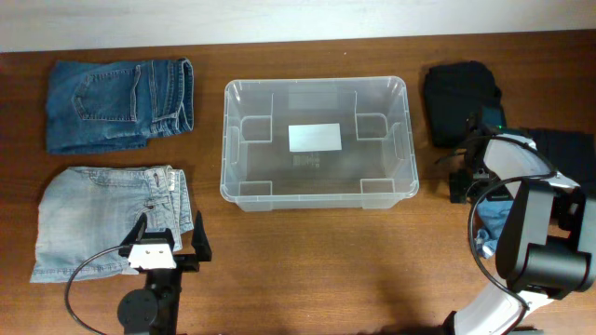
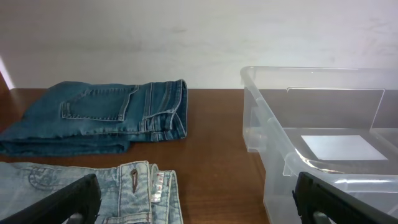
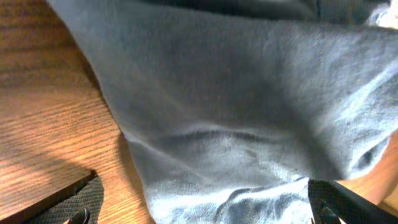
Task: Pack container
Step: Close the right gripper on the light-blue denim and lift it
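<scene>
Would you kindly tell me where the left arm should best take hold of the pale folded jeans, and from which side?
Probably the waistband end, the side facing the container. The pale jeans lie flat and folded, so their layers stack thick there. Come down from above; the open left gripper hangs right beside that edge.

The brown wooden tabletop (image 1: 326,261) carries dark blue folded jeans (image 1: 119,102) at far left, pale jeans (image 1: 98,219) just beside them on the near side, the clear container (image 1: 225,140) in the middle, a black garment (image 1: 458,98) at far right, and what seems a grey-blue cloth (image 3: 249,124), partly hidden.
</scene>
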Available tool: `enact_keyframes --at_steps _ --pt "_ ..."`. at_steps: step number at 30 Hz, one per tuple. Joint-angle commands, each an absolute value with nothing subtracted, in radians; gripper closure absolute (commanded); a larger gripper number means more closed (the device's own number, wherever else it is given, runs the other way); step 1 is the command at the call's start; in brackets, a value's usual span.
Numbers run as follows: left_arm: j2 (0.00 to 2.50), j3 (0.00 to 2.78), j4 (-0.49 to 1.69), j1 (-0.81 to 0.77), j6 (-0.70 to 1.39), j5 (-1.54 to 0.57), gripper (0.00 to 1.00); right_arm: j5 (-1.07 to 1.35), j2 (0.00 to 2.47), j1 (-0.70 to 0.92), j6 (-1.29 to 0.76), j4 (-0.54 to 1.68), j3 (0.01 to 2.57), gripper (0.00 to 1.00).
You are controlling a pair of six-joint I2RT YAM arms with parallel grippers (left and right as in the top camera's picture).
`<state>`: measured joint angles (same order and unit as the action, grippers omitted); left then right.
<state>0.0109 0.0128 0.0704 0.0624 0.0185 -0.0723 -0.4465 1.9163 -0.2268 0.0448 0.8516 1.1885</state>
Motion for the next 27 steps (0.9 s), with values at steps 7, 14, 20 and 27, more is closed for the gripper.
enact_keyframes --at_steps 7,14,20,27 --pt "0.006 0.009 0.072 0.068 0.006 -0.083 0.01 -0.263 1.990 -0.316 0.018 0.829 1.161 0.21" --pt "0.006 0.009 0.072 0.068 0.006 -0.083 0.01 -0.241 1.990 -0.350 0.018 0.817 1.161 0.46" --pt "0.006 0.009 0.072 0.068 0.006 -0.083 0.01 -0.238 1.990 -0.350 -0.020 0.796 1.161 0.74" --pt "0.006 0.009 0.072 0.068 0.006 -0.083 0.01 -0.218 1.988 -0.350 -0.046 0.805 1.190 0.96"
